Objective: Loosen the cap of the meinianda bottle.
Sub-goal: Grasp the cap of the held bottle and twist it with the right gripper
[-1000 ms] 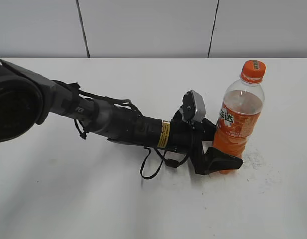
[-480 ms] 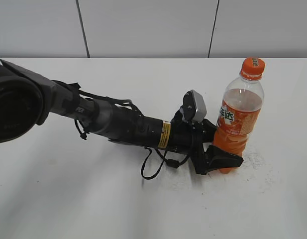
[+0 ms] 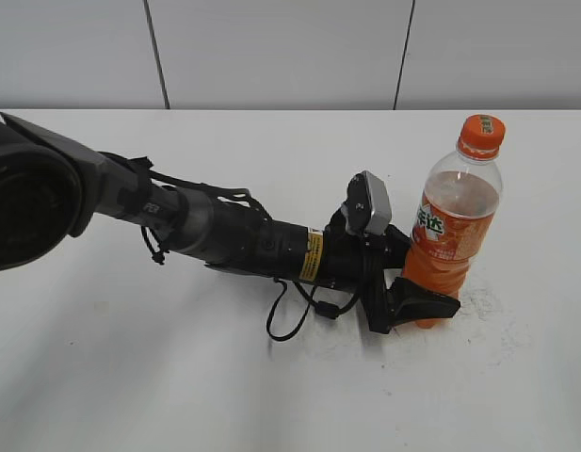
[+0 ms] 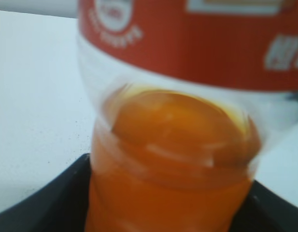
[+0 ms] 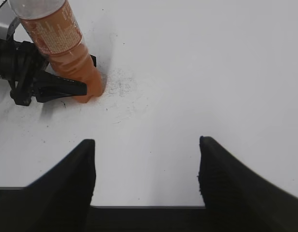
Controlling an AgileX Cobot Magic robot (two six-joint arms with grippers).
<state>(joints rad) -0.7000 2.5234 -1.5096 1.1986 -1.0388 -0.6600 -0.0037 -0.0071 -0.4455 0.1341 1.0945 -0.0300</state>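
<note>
My left tool (image 3: 417,299) is clamped around the ribbed lower body of the meinianda bottle (image 3: 453,226), which stands upright toward the right side of the white table (image 3: 177,377). The orange cap (image 3: 481,134) sits on top, nothing touching it. My right tool (image 5: 146,169) hangs spread wide above bare table, well apart from the bottle.

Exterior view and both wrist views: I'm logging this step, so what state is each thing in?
Bottle: upright on the table, partly full of orange drink.
Cap: on the bottle, nothing touching it.
Left end effector: shut on the bottle's lower body.
Right end effector: open, empty, above the bare table, away from the bottle.
</note>
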